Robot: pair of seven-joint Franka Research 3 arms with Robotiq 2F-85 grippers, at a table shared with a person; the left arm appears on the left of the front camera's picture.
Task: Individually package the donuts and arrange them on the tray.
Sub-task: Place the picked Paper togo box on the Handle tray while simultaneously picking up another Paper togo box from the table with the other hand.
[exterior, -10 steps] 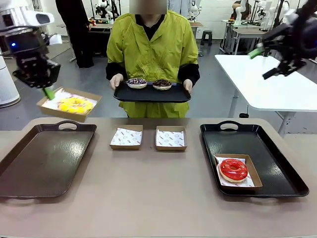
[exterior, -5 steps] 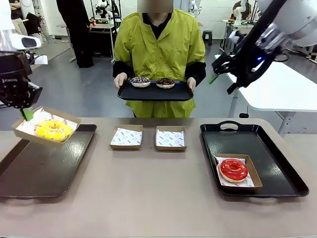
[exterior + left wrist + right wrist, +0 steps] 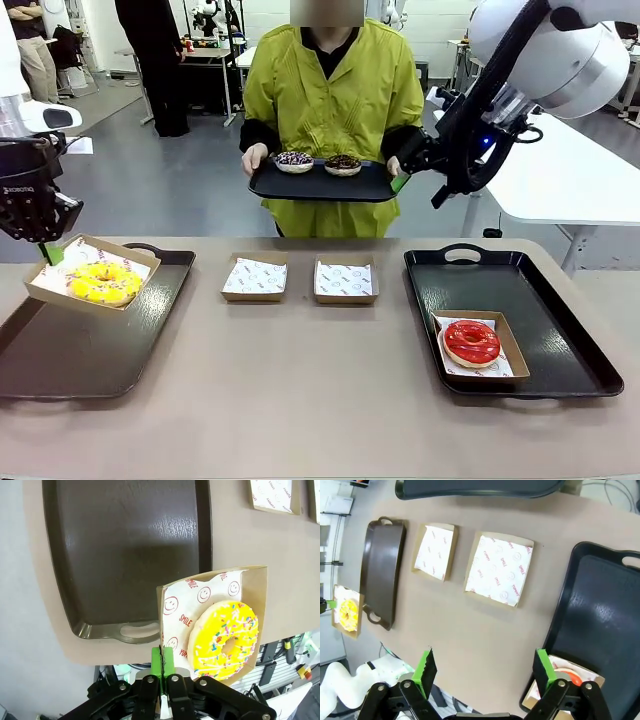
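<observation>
Left gripper [image 3: 48, 250] is pinched tight on the corner of the cardboard box [image 3: 60, 297] carrying the yellow donut [image 3: 100, 282], tilted over the left tray [image 3: 90, 350]. Next, I'd say: lower it flat. Right gripper [image 3: 420, 187], jaws wide and empty, hovers beside the person's tray [image 3: 320, 187] of two sprinkled donuts [image 3: 293, 160]. Red donut [image 3: 471, 341] sits boxed on the right tray [image 3: 570, 350]. Two empty boxes [image 3: 254, 277] wait on the tan table [image 3: 300, 410], with a busy lab behind.

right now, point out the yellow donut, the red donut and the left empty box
yellow donut [image 3: 210, 637], left wrist view, sprinkled icing beside the hole
red donut [image 3: 454, 343], front view, left side of the ring
left empty box [image 3: 255, 276], front view, printed paper lining
</observation>
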